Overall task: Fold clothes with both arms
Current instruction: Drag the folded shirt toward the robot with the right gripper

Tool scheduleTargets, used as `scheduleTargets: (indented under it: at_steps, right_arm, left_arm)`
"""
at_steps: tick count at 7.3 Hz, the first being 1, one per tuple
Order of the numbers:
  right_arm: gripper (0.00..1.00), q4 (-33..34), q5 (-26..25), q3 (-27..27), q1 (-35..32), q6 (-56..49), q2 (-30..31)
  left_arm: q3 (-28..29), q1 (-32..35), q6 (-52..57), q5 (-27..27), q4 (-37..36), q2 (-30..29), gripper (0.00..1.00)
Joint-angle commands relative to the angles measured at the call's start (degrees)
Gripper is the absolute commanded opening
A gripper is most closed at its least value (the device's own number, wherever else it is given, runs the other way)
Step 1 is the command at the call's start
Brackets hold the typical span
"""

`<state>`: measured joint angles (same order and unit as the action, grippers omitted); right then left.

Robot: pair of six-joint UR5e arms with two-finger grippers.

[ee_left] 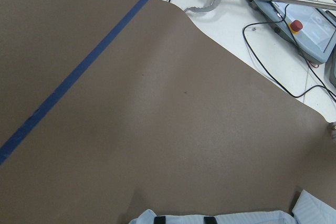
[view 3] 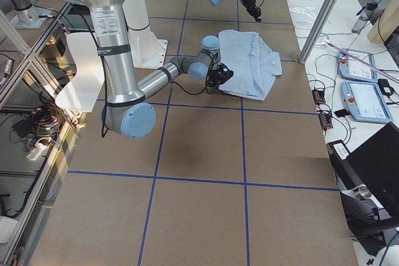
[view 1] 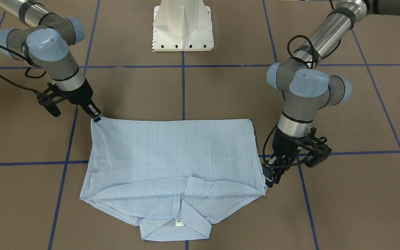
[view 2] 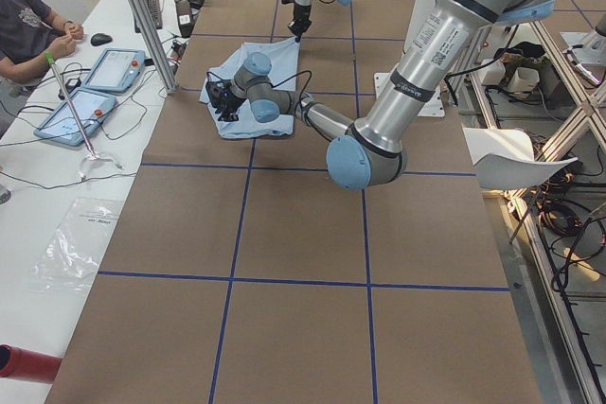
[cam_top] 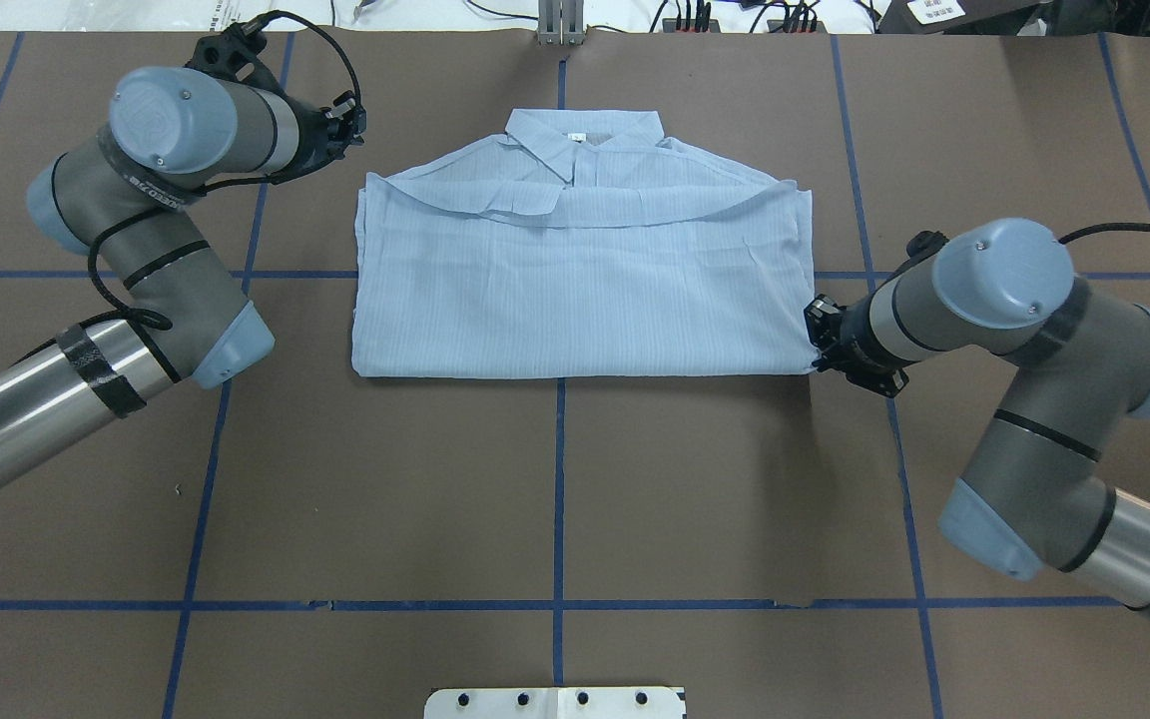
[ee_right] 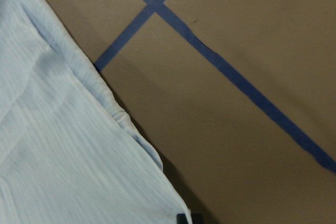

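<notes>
Right black two-finger gripper [view 1: 96, 117] closed at corner of folded pale-blue striped button-up shirt [view 1: 172, 152], left black gripper [view 1: 270, 178] beside shoulder edge, overhead, shirt flat on brown blue-taped table [cam_top: 385, 479], collar far side, left wrist, fingertips [ee_left: 157, 220] apart over cloth, right wrist, hold on cloth unclear

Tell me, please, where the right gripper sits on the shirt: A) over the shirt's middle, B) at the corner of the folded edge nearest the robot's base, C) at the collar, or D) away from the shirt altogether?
B: the right gripper meets the shirt at its base-side corner, at the opposite end from the collar.
</notes>
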<state>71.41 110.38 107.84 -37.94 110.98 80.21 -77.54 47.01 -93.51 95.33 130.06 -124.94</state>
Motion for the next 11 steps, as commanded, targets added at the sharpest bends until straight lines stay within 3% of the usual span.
scheduleTargets:
  at_steps: [1, 2, 3, 6, 7, 9, 11]
  right_arm:
    - [0.0, 0.22, 8.13, 11.73, 2.5, 0.38, 11.67]
    - [0.0, 0.14, 16.02, 15.52, 4.0, 0.99, 15.55]
    - [0.0, 0.14, 23.76, 18.08, 6.71, 3.87, 16.29]
    - [0.0, -0.21, 24.54, 20.04, 24.54, 8.55, 19.44]
    - [0.99, -0.3, 24.28, 20.39, 26.84, 8.55, 19.89]
    - [1.0, -0.3, 24.18, 21.35, 25.13, 8.73, 19.9]
    - [1.0, -0.39, 24.8, 20.58, 10.95, 7.95, 17.89]
  left_arm:
    - [-7.49, -0.51, -0.18, 3.34, -0.86, 2.49, 0.36]
    - [-14.06, -0.6, -0.35, 7.55, -3.39, 4.69, 0.36]
    - [-19.35, -1.03, -1.74, 8.2, -6.11, 5.32, 0.36]
    - [-31.32, -8.13, -4.04, 9.96, -18.49, 5.06, 0.35]
    - [-32.14, -10.33, -4.13, 9.96, -18.88, 5.06, 0.36]
    - [-32.32, -14.11, -4.92, 9.88, -22.37, 6.2, 0.48]
    - [-31.89, -19.3, -8.87, 9.44, -25.65, 6.38, 0.72]
